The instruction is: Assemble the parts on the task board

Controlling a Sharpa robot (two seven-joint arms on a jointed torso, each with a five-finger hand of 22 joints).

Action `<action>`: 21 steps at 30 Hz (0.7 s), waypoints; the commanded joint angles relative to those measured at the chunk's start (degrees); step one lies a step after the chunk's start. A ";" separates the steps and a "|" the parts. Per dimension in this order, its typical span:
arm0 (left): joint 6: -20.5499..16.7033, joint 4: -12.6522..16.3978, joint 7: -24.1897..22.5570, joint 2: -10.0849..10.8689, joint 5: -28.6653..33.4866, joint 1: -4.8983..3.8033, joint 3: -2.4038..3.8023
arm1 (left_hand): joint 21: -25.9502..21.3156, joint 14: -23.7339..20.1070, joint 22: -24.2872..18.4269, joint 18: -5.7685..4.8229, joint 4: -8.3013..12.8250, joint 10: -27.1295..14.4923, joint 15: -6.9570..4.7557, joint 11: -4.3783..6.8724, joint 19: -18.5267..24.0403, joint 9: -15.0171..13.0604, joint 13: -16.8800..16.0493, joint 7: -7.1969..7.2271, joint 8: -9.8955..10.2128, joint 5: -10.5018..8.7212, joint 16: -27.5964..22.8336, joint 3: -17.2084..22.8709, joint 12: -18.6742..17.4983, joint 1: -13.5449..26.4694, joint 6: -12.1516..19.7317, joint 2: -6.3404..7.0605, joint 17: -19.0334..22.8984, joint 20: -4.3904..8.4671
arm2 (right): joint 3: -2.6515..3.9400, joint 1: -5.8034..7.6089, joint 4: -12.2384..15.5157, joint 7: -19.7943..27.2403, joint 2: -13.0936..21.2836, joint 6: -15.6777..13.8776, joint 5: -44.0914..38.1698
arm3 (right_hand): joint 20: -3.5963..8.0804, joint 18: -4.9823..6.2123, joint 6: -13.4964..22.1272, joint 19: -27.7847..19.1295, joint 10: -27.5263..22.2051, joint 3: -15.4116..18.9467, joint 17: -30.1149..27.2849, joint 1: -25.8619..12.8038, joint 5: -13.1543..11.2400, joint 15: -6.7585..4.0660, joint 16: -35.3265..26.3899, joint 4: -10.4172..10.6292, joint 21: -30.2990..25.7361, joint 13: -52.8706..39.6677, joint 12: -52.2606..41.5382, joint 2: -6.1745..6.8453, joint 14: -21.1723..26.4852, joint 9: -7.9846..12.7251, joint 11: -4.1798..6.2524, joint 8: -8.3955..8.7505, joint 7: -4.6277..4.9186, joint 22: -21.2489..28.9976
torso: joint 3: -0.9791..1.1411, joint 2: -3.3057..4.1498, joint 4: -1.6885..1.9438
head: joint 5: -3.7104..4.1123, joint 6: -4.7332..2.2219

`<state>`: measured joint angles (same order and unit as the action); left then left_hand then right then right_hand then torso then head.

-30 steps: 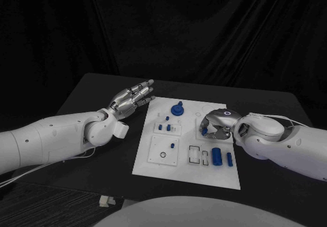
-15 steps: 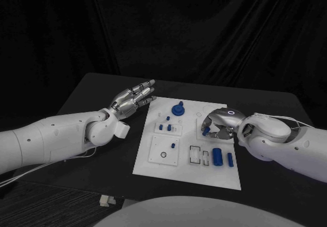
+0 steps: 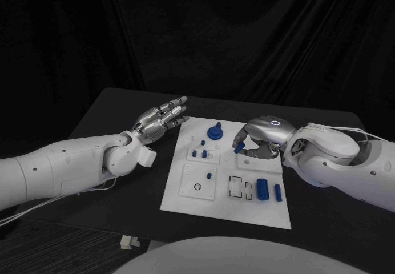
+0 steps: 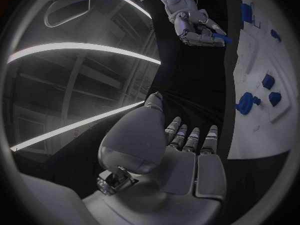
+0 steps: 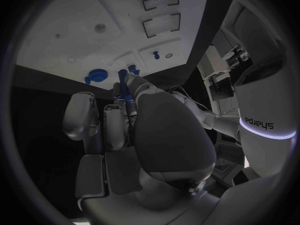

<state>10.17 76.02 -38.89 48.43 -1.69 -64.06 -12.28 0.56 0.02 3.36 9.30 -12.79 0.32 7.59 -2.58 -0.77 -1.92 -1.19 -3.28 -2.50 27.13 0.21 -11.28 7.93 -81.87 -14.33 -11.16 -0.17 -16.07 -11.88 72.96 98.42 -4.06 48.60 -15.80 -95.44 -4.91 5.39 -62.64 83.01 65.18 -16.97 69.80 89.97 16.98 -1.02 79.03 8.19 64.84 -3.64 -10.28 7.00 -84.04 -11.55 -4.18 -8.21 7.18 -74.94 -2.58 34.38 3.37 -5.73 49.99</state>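
From the head view, the flat white rectangular task board [image 3: 226, 197] lies in the middle of the black table [image 3: 115, 108]. The silver right hand [image 3: 259, 142] hangs over the board's far right part, fingers curled downward, with a small blue peg-shaped part [image 3: 238, 148] pinched at its fingertips, well above the board. The silver left hand [image 3: 160, 120] is held up beside the board's far left corner, palm flat and fingers stretched apart, holding nothing. On the board, a blue knob-shaped part with a round base [image 3: 214, 133] stands near the far edge, a pair of short blue pegs [image 3: 198, 153] sits in a small square block below it, a single small blue peg [image 3: 208, 175] stands on a square plate with a black ring drawn on it, and two blue cylinders [image 3: 268, 190] lie side by side near the right edge.

From the left wrist view, the left hand [image 4: 181, 150] has its fingers straight and empty, the board [image 4: 269, 130] runs along one side, and the right hand [image 4: 194, 27] beyond pinches the blue part [image 4: 222, 36].

From the right wrist view, the right hand [image 5: 134, 135] shows from behind, its fingers bent toward the board [image 5: 81, 20], the blue part [image 5: 123, 77] caught between the fingertips, close to the blue knob [image 5: 96, 76].
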 commanded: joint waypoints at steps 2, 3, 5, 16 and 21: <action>0.73 -0.12 -2.88 -0.23 0.05 0.08 0.06 | 0.06 0.02 -0.12 0.92 0.38 0.00 0.45 -0.43 0.08 -0.07 -0.05 -0.58 -0.24 0.42 -0.01 -0.05 0.09 -0.50 -0.21 -0.22 0.10 -0.25 | -0.01 0.15 1.32 -0.95 -2.49 1.96 -4.49 | -0.36 -0.60 0.28 -0.26 0.34 -0.56 -0.05 -0.01 0.63 0.58 0.30 0.02 0.25 0.01 0.48 0.47 -1.99 -0.10 -0.17 0.46 0.43 -8.72 | -0.01 0.00 0.00 | 0.39 0.01; 0.69 -0.14 -2.96 -0.24 0.05 0.09 0.06 | 0.06 0.02 -0.14 0.92 0.37 0.00 0.43 -0.44 0.09 -0.07 -0.05 -0.58 -0.24 0.43 -0.02 -0.05 0.11 -0.49 -0.20 -0.24 0.11 -0.24 | -0.01 0.06 1.40 -0.75 -3.19 2.11 -5.50 | -0.37 -0.61 0.32 -0.26 0.34 -0.64 0.00 -0.01 0.73 0.59 0.33 -0.01 0.28 0.01 0.55 0.50 -1.99 -0.10 -0.18 0.51 0.44 -8.73 | -0.01 0.00 0.01 | 0.48 0.01; 0.58 -0.15 -3.12 -0.24 0.05 0.09 0.06 | 0.05 0.01 -0.18 0.92 0.35 0.01 0.35 -0.45 0.10 -0.08 -0.06 -0.62 -0.27 0.44 -0.04 -0.05 0.14 -0.46 -0.31 -0.31 0.11 -0.21 | -0.01 -0.22 1.41 -0.39 -4.58 2.32 -7.32 | -0.39 -0.61 0.37 -0.28 0.35 -0.73 -0.04 -0.03 0.84 0.61 0.31 -0.05 0.28 0.01 0.65 0.56 -1.98 -0.10 -0.20 0.58 0.46 -8.73 | -0.01 0.01 0.02 | 0.53 0.01; 0.36 -0.17 -3.13 -0.08 0.05 0.09 0.06 | 0.06 0.01 -0.13 0.93 0.32 0.02 0.22 -0.50 0.08 -0.08 -0.06 -0.66 -0.28 0.47 -0.06 -0.05 0.14 -0.42 -0.26 -0.41 0.12 -0.17 | 0.00 -3.58 -1.08 0.89 -13.34 4.59 -16.09 | -0.45 -0.63 0.65 -0.29 0.24 -1.10 0.19 -0.10 0.91 0.68 0.44 -0.25 0.42 0.02 1.10 0.85 -2.00 -0.08 -0.30 0.89 0.53 -8.76 | 0.00 0.01 0.06 | 0.36 0.01; 0.30 -0.08 -3.09 0.06 0.05 0.09 0.06 | 0.07 0.01 -0.07 0.93 0.27 0.02 0.19 -0.53 0.07 -0.07 -0.05 -0.69 -0.28 0.51 -0.04 -0.02 0.12 -0.38 -0.23 -0.56 0.11 -0.15 | 0.00 -5.07 -2.61 1.27 -15.77 5.16 -16.93 | -0.50 -0.61 0.61 -0.36 0.45 -1.43 0.21 -0.15 0.83 0.73 0.46 -0.38 0.33 -0.04 1.27 0.86 -1.98 -0.12 -0.31 0.99 0.55 -8.73 | -0.01 0.01 0.00 | 0.27 0.01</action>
<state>10.18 75.79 -38.89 48.47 -1.69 -64.04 -12.28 0.56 0.02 3.23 9.30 -12.79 0.32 7.58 -2.58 -0.77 -1.92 -1.20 -3.49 -2.50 27.35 0.21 -11.28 7.93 -82.08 -14.54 -11.38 -0.11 -16.07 -11.92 68.16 96.11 -3.36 33.08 -12.20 -109.27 -5.11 5.39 -62.22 82.80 65.38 -18.06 69.95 89.73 17.52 -0.65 79.24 7.74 65.06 -3.57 -9.37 7.58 -83.99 -11.68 -4.40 -7.53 7.61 -74.92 -2.58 34.40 3.38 -5.38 49.99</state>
